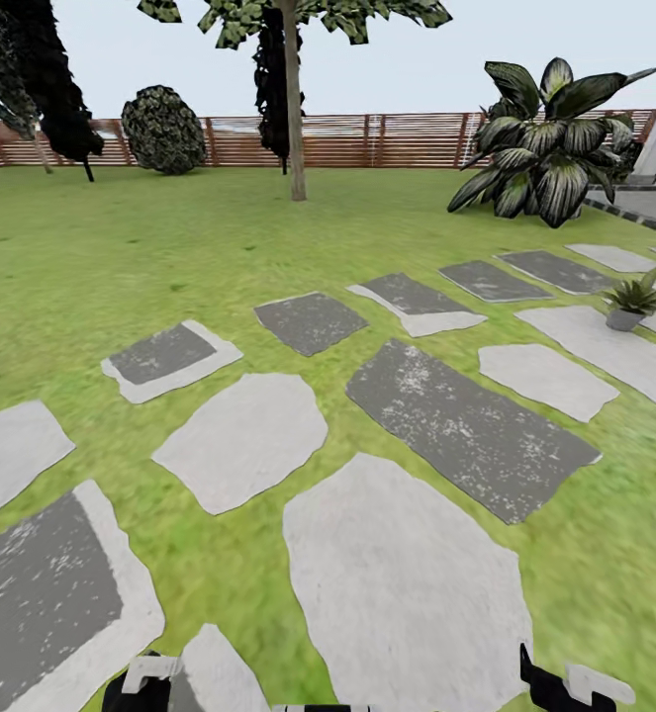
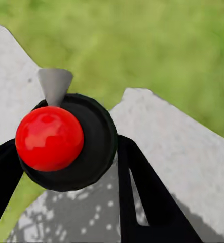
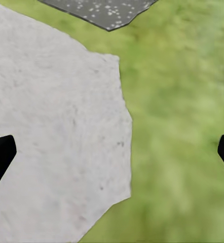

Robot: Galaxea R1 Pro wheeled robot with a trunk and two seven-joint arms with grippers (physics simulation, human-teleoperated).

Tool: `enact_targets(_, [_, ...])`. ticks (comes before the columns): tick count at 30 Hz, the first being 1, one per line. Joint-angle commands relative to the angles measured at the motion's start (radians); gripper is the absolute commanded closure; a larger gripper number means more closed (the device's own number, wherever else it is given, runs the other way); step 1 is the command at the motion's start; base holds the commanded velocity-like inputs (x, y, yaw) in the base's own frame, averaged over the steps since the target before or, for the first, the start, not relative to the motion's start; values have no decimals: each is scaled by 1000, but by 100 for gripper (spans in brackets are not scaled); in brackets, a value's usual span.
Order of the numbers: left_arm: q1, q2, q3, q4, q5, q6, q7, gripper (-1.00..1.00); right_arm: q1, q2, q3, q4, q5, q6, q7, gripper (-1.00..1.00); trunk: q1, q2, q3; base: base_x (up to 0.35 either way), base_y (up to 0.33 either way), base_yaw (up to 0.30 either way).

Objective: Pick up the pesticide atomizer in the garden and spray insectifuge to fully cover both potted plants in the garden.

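While the left jaws [image 2: 66,152] pinch the pesticide atomizer [image 2: 74,144] between their dark fingers [image 2: 142,197], its red spot and grey nozzle facing the camera, the pickup looks done. The right jaws [image 3: 112,152] are spread wide and empty above a pale stepping stone [image 3: 51,131]. Beyond that stone, well off toward the big striped-leaf shrub [image 1: 545,138], one potted plant [image 1: 632,300] sits on a paving slab. The second plant is out of sight. By my judgement no spraying has begun; the approach and both plants remain.
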Motion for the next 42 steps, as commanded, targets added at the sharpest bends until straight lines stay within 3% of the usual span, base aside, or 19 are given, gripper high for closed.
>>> enact_targets(1, [0,0,9,0,-5,-2,-7,100,-2,1,-8,-2,5,-3,8,-100,0,0,-1,338,105,-300])
enact_targets(32, [0,0,10,0,-5,-3,-4,100,-2,1,-8,-5,5,-4,8,-100,0,0,-1,338,31,-299])
enact_targets(42, [0,0,10,0,-5,-3,-3,100,0,-15,-11,-8,5,-5,8,-100,0,0,-1,338,0,-50])
